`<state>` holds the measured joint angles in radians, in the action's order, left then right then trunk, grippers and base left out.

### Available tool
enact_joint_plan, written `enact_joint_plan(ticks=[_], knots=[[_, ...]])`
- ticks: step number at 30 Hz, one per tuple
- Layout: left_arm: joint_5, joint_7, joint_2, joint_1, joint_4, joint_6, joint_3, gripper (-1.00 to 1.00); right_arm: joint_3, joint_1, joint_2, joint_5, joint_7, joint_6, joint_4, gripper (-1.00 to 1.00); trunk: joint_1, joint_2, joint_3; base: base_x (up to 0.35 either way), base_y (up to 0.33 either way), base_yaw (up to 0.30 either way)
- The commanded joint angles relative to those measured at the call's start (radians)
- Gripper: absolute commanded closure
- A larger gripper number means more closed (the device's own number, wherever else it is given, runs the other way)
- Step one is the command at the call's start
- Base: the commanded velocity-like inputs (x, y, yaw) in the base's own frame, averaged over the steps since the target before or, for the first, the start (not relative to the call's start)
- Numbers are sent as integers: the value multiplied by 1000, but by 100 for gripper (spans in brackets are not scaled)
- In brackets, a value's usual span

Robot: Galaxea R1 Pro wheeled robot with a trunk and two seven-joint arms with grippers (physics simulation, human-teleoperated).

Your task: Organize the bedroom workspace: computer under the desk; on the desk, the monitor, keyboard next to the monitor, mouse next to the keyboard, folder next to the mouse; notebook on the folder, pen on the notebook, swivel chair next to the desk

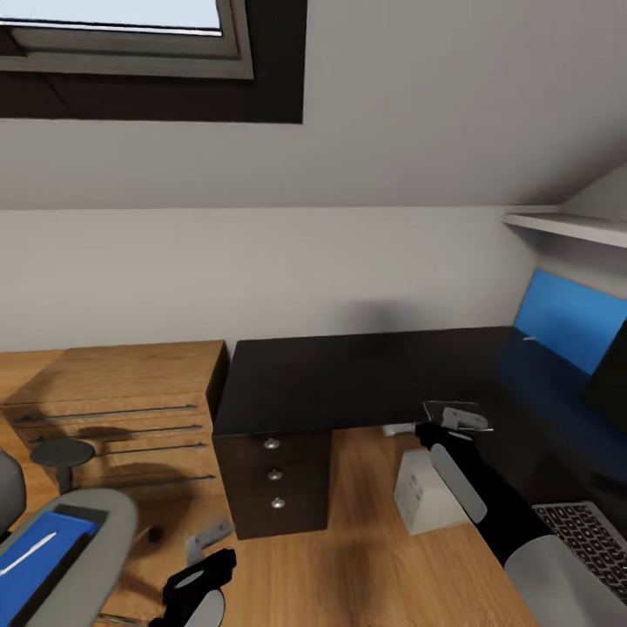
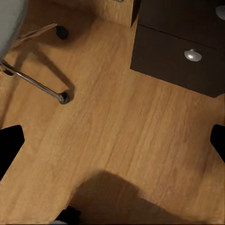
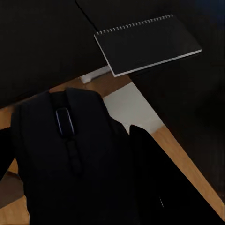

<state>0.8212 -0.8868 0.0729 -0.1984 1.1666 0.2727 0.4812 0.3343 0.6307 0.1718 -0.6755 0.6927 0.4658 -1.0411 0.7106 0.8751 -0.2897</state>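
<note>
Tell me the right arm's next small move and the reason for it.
Probably swing the right gripper over the desk toward the keyboard. It seems to hold the mouse past the desk's edge, near the notebook, and the mouse belongs beside the keyboard.

Your right gripper (image 3: pixel 89 154) is clamping the black mouse (image 3: pixel 70 159) between its dark fingers (image 3: pixel 150 173), the wheel side facing the camera and the mouse body filling the near foreground; beyond it you are looking at the glossy black desk (image 3: pixel 42 42), whose edge is running diagonally across the frame. The spiral-bound dark notebook (image 3: pixel 147 44) is lying flat on that top with one corner jutting past the edge; below the edge, wood floor (image 3: pixel 187 154) and a pale grey box, probably the computer (image 3: pixel 129 105), are showing.
</note>
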Motion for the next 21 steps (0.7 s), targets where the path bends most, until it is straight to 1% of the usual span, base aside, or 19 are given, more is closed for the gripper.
enact_joint_plan(ticks=[1,2,4,5,6,7,8,11,13,15,18,21], knots=[[2,-7,1,-1,-12,2,11,-100,-1,1,1,-10,12,-1,0,100,0,1,-1,0,0,-291],[1,-5,0,-1,-35,-10,27,-100,-13,1,2,-12,17,-5,1,100,0,1,-1,0,0,-292],[0,11,-1,-1,-70,-59,62,-100,-45,1,3,-13,22,-12,3,100,0,1,-1,0,0,-292],[0,17,-2,-1,-76,-75,72,-100,-55,1,3,-13,23,-13,3,100,0,1,-1,0,0,-292],[1,36,-1,-1,-87,-124,99,-100,-82,1,3,-13,25,-15,7,100,0,1,-1,0,0,-285],[0,49,1,-1,-93,-162,118,-100,-101,1,3,-13,25,-18,18,100,0,1,-1,0,0,-269],[0,55,1,-1,-95,-177,126,-100,-110,1,3,-13,24,-19,31,100,0,1,-1,0,0,-256],[-2,61,2,-1,-98,-196,134,-100,-122,2,3,-12,21,-51,88,100,0,1,-2,0,0,-245],[-2,64,2,-1,-98,-201,137,-100,-125,2,3,-10,19,-113,133,100,0,1,-3,0,0,-225],[-3,65,2,-1,-99,-204,139,-100,-126,2,3,-8,18,-163,154,100,0,1,-5,0,0,-185],[-3,65,3,-1,-98,-205,140,-100,-126,3,3,-7,18,-194,170,100,0,1,-8,0,0,-154],[-4,65,4,-1,-98,-205,140,-100,-121,3,2,2,18,-201,174,100,0,1,-10,0,0,-65]])
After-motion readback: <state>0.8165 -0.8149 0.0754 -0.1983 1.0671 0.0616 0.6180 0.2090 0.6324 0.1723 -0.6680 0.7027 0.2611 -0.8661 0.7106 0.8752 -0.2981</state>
